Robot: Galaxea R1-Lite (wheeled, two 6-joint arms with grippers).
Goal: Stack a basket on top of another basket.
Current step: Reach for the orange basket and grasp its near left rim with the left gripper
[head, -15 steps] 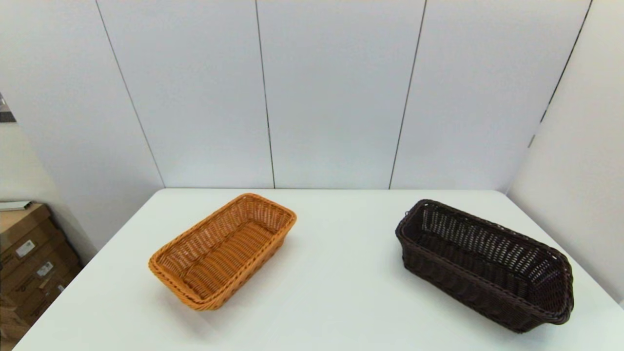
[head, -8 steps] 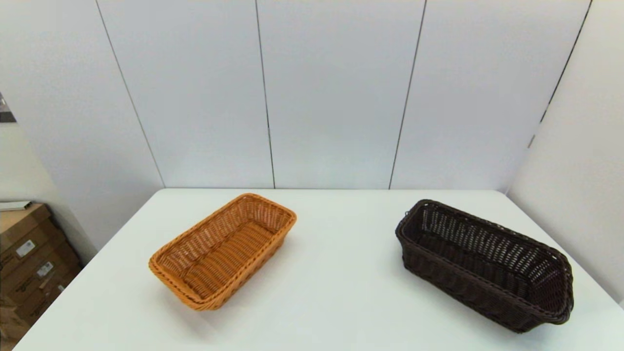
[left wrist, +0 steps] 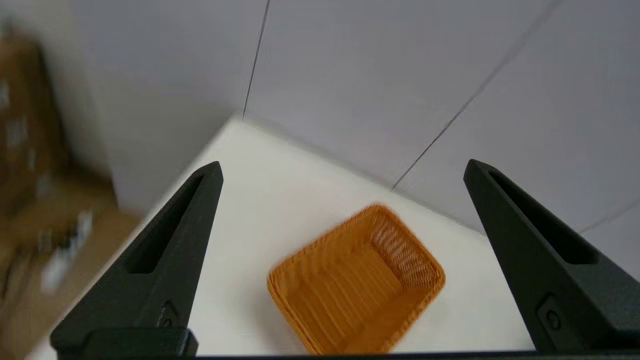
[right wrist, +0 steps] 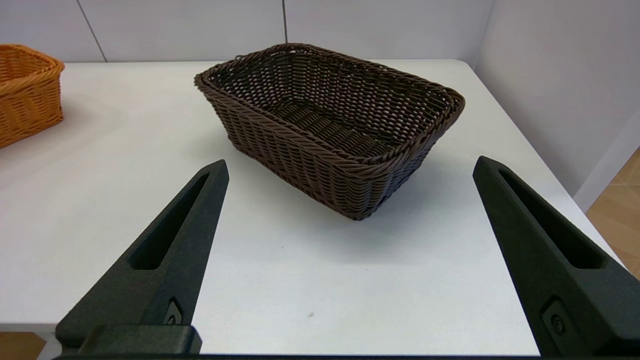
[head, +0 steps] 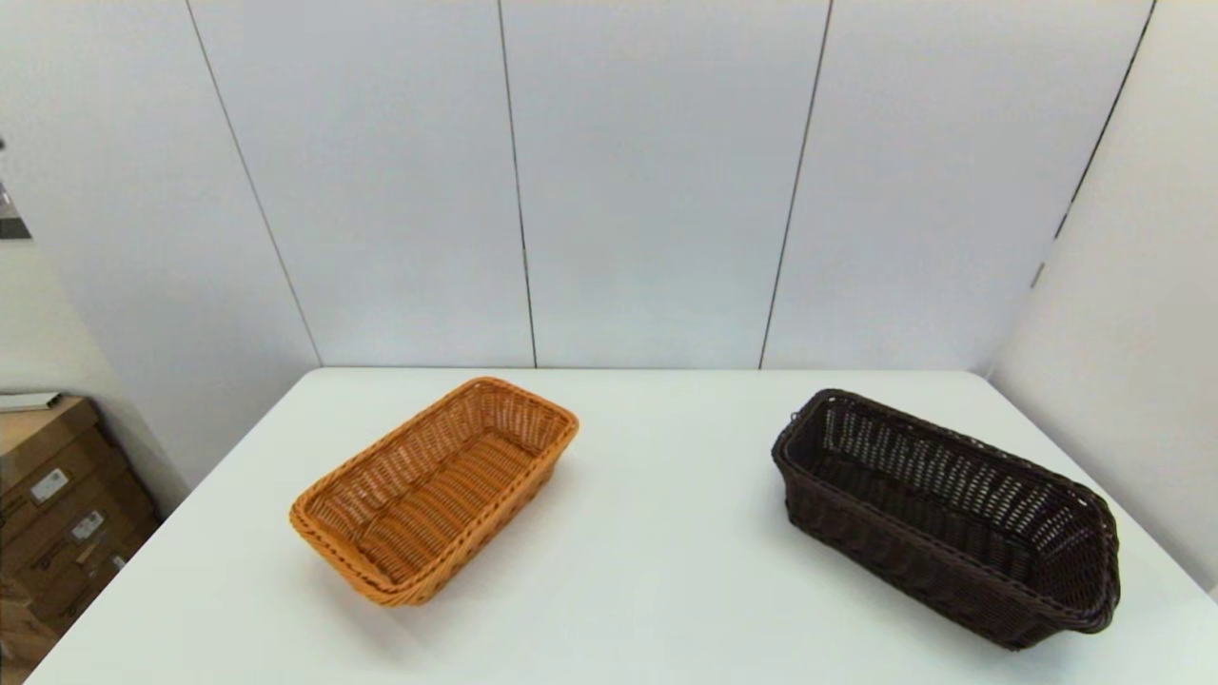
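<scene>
The dark brown basket (head: 947, 518) rests empty on the right side of the white table (head: 657, 571), also seen in the right wrist view (right wrist: 330, 125). The orange basket (head: 438, 487) sits empty on the left side, also seen in the left wrist view (left wrist: 357, 280) and at the edge of the right wrist view (right wrist: 27, 92). My right gripper (right wrist: 350, 165) is open, held back near the table's front edge, short of the dark basket. My left gripper (left wrist: 342, 167) is open, high above and short of the orange basket. Neither arm shows in the head view.
White wall panels (head: 609, 181) close off the table's far edge and right side. Cardboard boxes (head: 57, 504) stand on the floor to the left of the table. A wide stretch of bare tabletop separates the two baskets.
</scene>
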